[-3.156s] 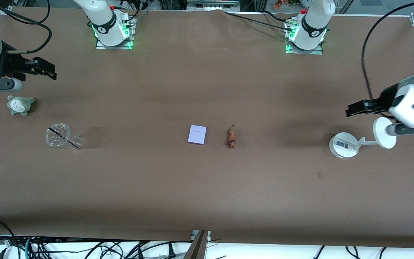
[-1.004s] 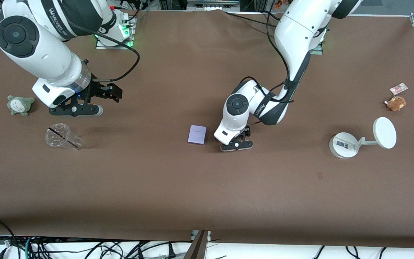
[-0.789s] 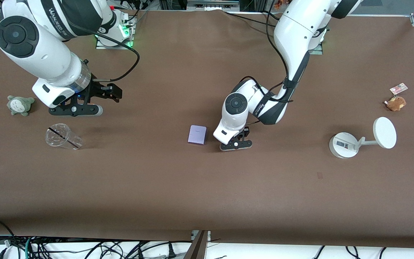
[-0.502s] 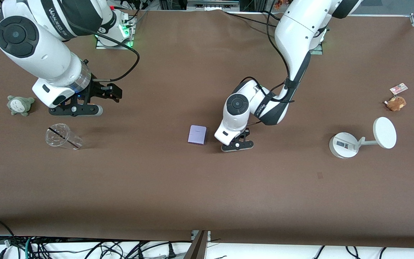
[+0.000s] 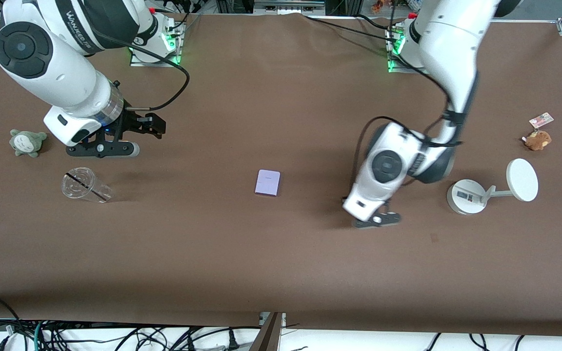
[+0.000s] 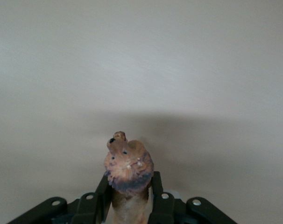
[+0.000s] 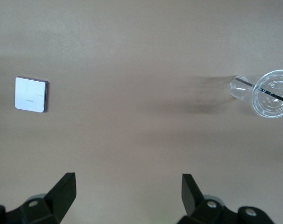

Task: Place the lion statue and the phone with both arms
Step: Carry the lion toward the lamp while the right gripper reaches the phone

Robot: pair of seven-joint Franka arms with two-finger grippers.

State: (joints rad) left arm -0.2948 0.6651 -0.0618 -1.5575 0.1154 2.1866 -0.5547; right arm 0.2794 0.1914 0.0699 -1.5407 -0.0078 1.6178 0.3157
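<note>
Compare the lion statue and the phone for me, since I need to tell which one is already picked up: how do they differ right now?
The lion statue is clamped in the left gripper; the phone lies free on the table. The lion statue is a brown-orange, rounded, elongated figurine; the phone is a flat pale lavender slab with rounded corners. The right gripper hangs open, holding neither.

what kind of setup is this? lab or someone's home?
Looks like a robotics lab: two arms bolted onto a brown-covered table, loose cables along its edge, and odd test props such as a clear cup and phone.
</note>
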